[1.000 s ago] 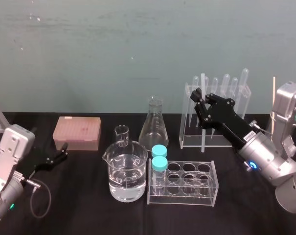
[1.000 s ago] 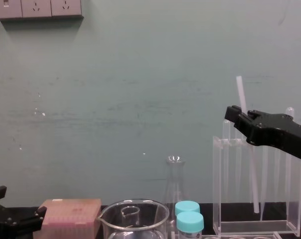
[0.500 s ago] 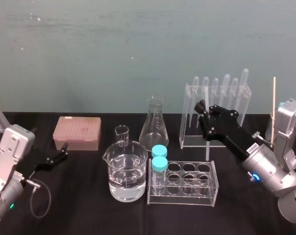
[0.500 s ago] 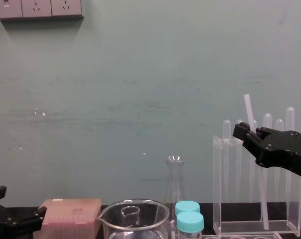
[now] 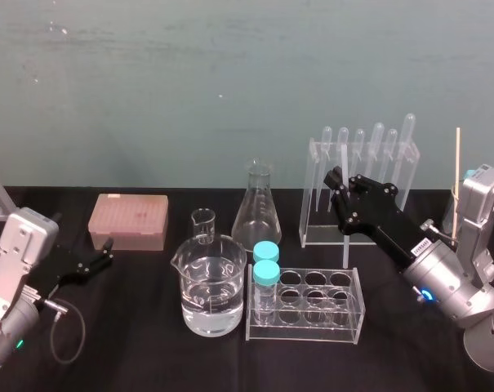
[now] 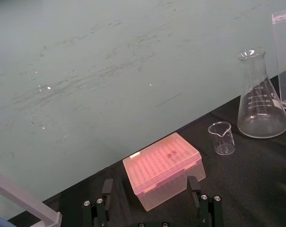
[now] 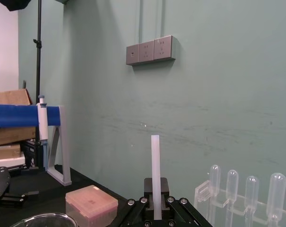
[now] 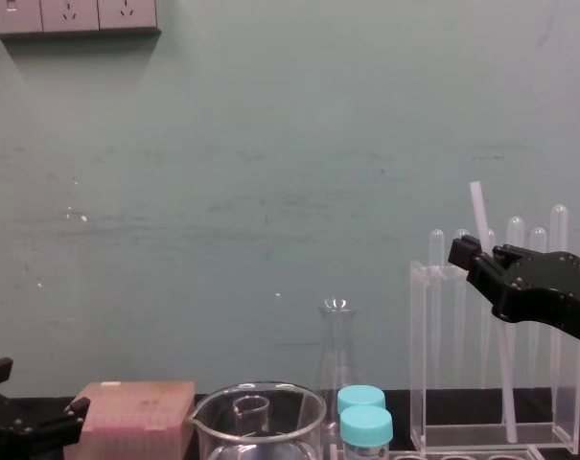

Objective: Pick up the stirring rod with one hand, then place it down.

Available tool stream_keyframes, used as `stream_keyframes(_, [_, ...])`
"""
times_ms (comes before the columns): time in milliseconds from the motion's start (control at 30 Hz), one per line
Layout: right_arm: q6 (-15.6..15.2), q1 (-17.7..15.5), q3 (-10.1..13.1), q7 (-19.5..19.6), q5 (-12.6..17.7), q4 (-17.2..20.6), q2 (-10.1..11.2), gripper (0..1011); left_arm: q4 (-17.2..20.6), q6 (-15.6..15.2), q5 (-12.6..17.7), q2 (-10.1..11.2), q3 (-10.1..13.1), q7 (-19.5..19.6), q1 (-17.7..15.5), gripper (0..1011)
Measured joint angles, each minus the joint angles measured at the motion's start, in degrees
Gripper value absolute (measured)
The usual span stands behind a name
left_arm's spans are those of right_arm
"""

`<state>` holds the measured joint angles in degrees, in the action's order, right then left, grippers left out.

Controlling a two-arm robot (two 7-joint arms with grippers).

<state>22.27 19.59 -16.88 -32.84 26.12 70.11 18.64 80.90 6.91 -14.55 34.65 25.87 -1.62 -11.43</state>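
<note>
One claw works: my right gripper (image 8: 474,257) pinches the stirring rod (image 8: 502,383) near upright before the tabletop's (image 5: 149,327) back-right rack (image 5: 316,204); left gripper (image 5: 83,265) spread, left edge.

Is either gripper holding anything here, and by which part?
The right gripper holds the stirring rod by its upper part; the left gripper holds nothing.

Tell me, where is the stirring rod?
On the robot's right in the chest view: the stirring rod stands nearly upright in the right gripper, just before the clear tube rack.
</note>
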Motion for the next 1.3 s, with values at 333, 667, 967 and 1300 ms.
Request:
stream_keyframes(333, [-0.08,0.05,-0.07,0.0,0.14,-0.02,0.0,72,0.0,0.0,0.0,0.0,0.0,0.0,0.0,1000])
stream_keyframes(667, [-0.14,0.06,-0.08,0.0,0.21,-0.02,0.0,72,0.0,0.0,0.0,0.0,0.0,0.0,0.0,1000])
stream_keyframes(967, [-0.14,0.06,-0.08,0.0,0.21,-0.02,0.0,71,0.0,0.0,0.0,0.0,0.0,0.0,0.0,1000])
stream_keyframes(1300, [-0.14,0.07,-0.08,0.0,0.2,-0.02,0.0,71,0.0,0.0,0.0,0.0,0.0,0.0,0.0,1000])
